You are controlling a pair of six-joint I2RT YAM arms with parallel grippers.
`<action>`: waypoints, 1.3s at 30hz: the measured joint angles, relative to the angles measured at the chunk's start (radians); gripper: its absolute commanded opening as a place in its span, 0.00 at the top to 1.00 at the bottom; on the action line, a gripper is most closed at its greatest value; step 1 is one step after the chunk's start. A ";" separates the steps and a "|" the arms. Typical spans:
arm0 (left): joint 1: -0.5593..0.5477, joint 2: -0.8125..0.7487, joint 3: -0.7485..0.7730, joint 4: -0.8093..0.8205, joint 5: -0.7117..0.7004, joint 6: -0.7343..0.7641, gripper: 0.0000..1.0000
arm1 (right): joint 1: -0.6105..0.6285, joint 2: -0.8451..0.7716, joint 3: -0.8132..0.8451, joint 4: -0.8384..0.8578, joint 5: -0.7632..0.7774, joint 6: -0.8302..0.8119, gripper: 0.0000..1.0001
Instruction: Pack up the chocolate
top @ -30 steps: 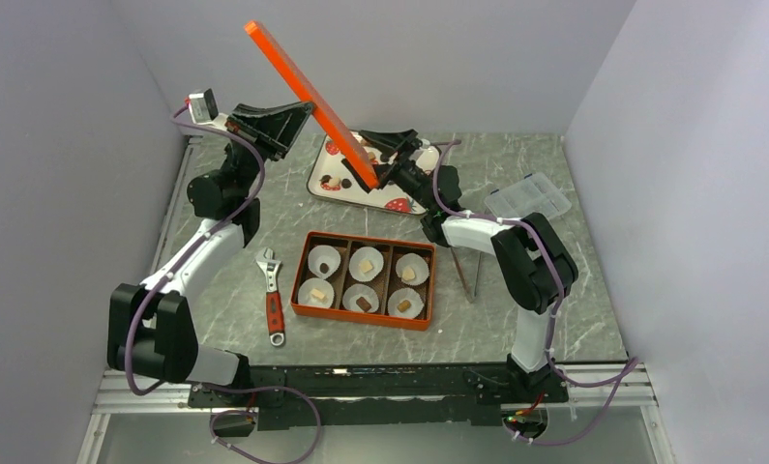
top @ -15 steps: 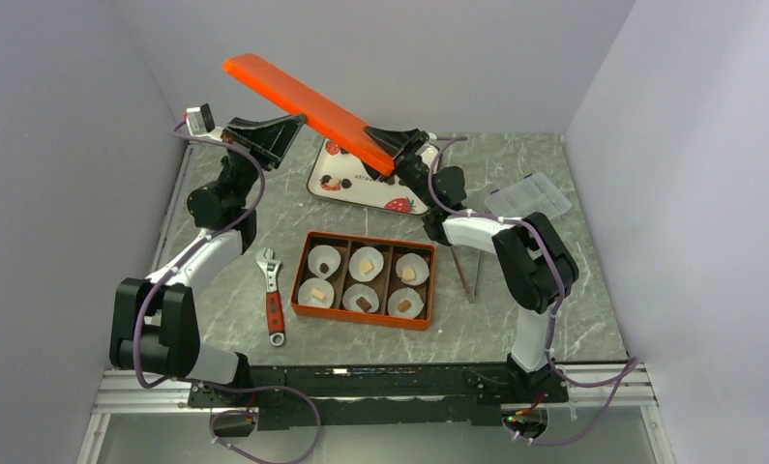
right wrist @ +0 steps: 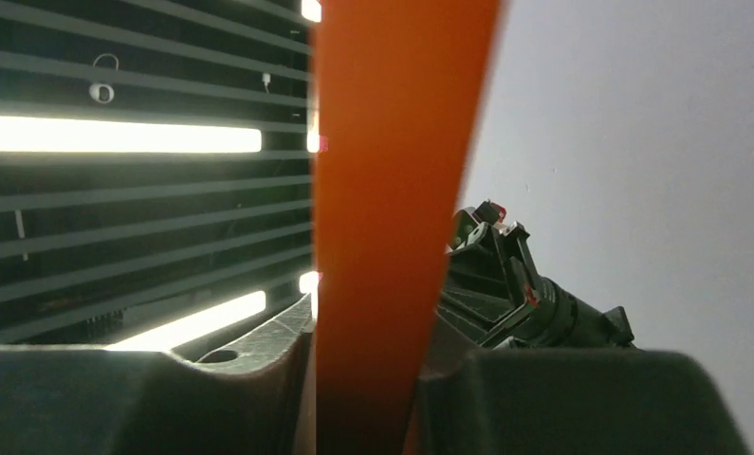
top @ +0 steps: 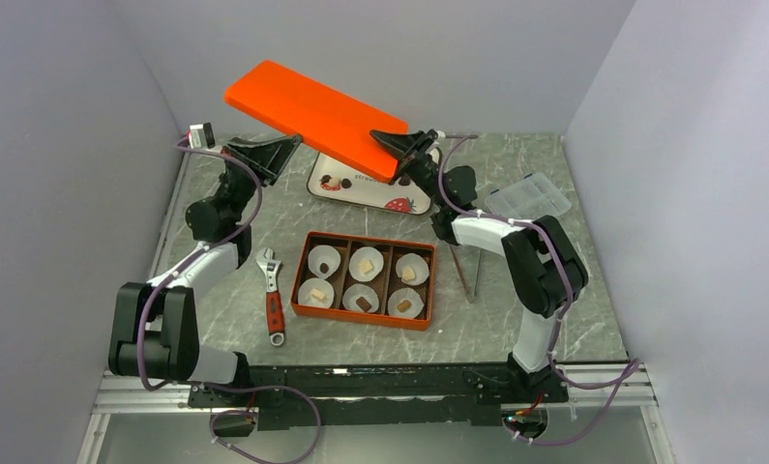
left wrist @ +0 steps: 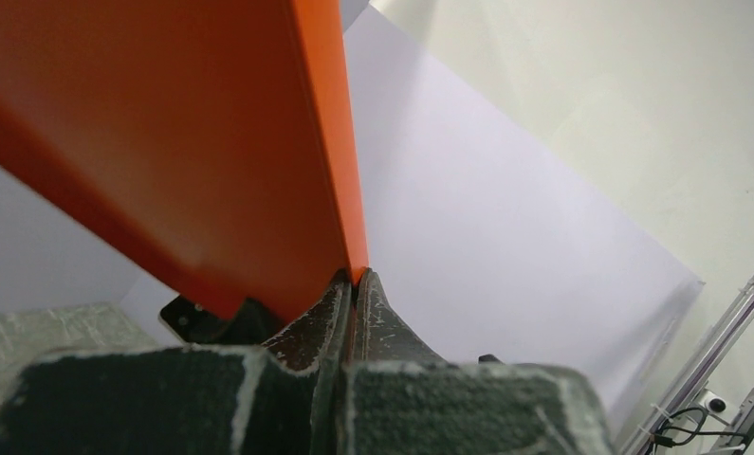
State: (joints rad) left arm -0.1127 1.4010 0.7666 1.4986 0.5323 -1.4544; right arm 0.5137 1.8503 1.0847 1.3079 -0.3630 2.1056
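So, overhead camera first: the orange lid [top: 312, 116] is up in the air over the back of the table, tilted and held by both arms. The left gripper [top: 288, 145] has its near long edge. The right gripper [top: 397, 147] has the end that hangs over the white tray [top: 366, 193]. The chocolate [top: 366, 263] sits one piece to a paper cup [top: 324, 259] in the open orange box [top: 361, 320], nearer the arms and well apart from the lid. A wrench [top: 274, 295] lies just left of the box.

Left wrist camera: the left gripper [left wrist: 354, 284] has its jaws pressed together on the thin rim of the lid [left wrist: 164, 142]. That's a skinny grip, so I'd guess the lid can pivot in it if one arm outruns the other.

Right wrist camera: the lid [right wrist: 392, 142] runs straight up through the right gripper [right wrist: 368, 322], and the fingers sit flush on both faces. Looks clamped to me.

The step is getting the lid onto the white tray, I reckon. To do it well:
- Level the lid first.
- Bring both arms toward the tray together so neither twists it.
- Square it up with the tray and come down flat.
- Let go only once it's seated all round.
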 measured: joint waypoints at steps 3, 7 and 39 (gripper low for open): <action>0.007 -0.024 -0.032 0.000 0.014 0.003 0.90 | -0.009 -0.016 -0.003 -0.011 -0.031 0.001 0.84; 0.010 -0.081 -0.077 -0.050 0.030 0.056 0.68 | -0.024 -0.033 -0.005 -0.039 -0.082 -0.001 0.90; 0.013 -0.523 0.417 -2.057 -0.121 0.889 0.14 | -0.199 -0.194 -0.148 -0.521 -0.398 -0.339 0.91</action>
State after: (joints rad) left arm -0.0994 0.8780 1.1831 -0.5587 0.4118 -0.5652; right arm 0.3149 1.6566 0.9367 0.7864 -0.7612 1.7668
